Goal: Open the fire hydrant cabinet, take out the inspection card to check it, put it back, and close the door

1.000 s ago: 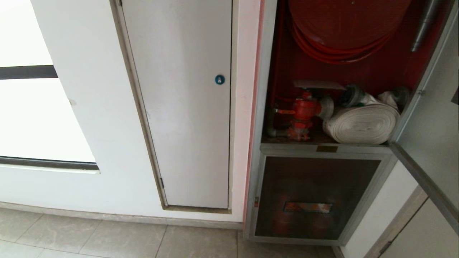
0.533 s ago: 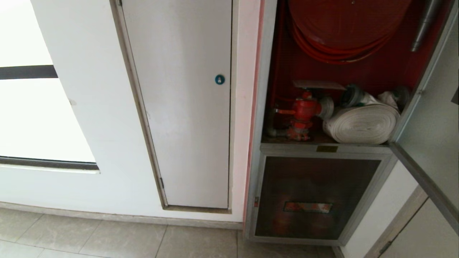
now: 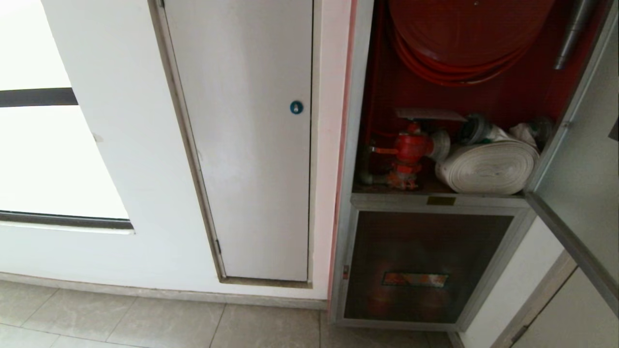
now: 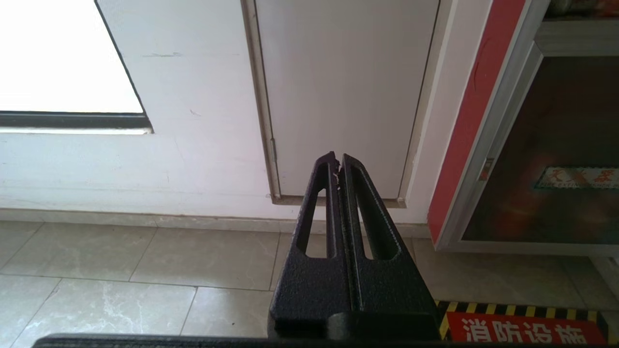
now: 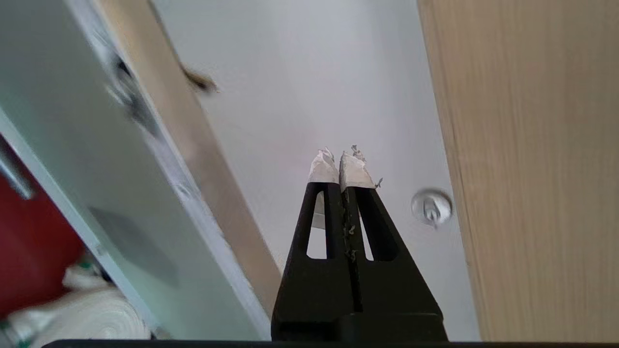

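The fire hydrant cabinet (image 3: 355, 145) stands open, red inside, with a coiled red hose (image 3: 464, 38), a red valve (image 3: 411, 147) and a rolled white hose (image 3: 488, 166). The inspection card (image 3: 428, 114) lies flat on top of the valve. The door (image 3: 580, 183) is swung out to the right. Neither arm shows in the head view. In the right wrist view my right gripper (image 5: 340, 159) is shut and empty, to the right of the open door (image 5: 72, 169), pointing at a pale door. My left gripper (image 4: 337, 159) is parked low, shut and empty, facing the white door.
A white door with a round blue lock (image 3: 296, 107) is left of the cabinet. A lower dark panel (image 3: 425, 266) sits under the shelf. A round silver lock (image 5: 432, 207) and a wooden panel (image 5: 532, 169) lie ahead of the right gripper. A red floor sign (image 4: 522, 328) marks the tiles.
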